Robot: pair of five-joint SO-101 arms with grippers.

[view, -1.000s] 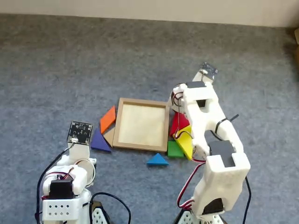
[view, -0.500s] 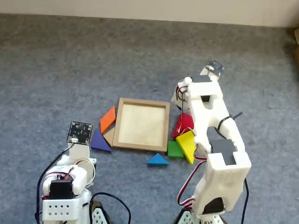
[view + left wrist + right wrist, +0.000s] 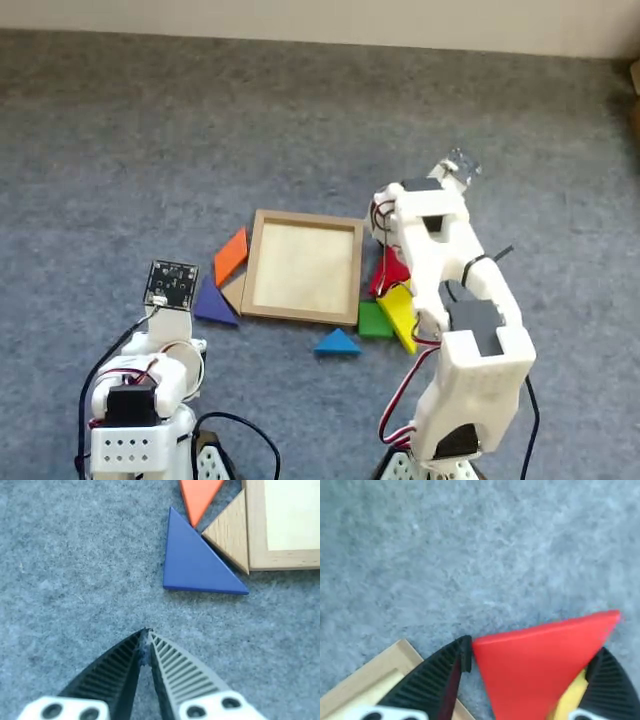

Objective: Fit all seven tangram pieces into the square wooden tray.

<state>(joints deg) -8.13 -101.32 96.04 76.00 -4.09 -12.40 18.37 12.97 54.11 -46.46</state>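
seven pieces are lying outside the tray, so the job is looking barely begun. nearest the bases, the left hand (image 3: 147, 639) is hovering over the grey carpeted bench (image 3: 150, 120) with its fingers pressed together on nothing, just short of the medium dark blue triangle (image 3: 192, 560). farther out, the right hand (image 3: 532, 655) is pinching the large red triangle (image 3: 540, 645) across its width, just beside the tray's right wall and over the large yellow triangle (image 3: 400, 310). whether it is clearing the carpet i cannot tell.

to do this step well, the hand should, in my judgement, be lifting the piece above the rim, levelling it, and turning its right angle to the tray's centre so the long side is running along one wall. dropping it mid-tray would be stealing room from the other pieces.

the square wooden tray (image 3: 310, 218) is holding nothing. around it, the small light blue triangle (image 3: 337, 343) is lying nearest, then the green square (image 3: 373, 320) at the front right corner. on the left, the small plain wooden triangle (image 3: 231, 532) is touching the wall, with the orange piece (image 3: 200, 495) beyond.
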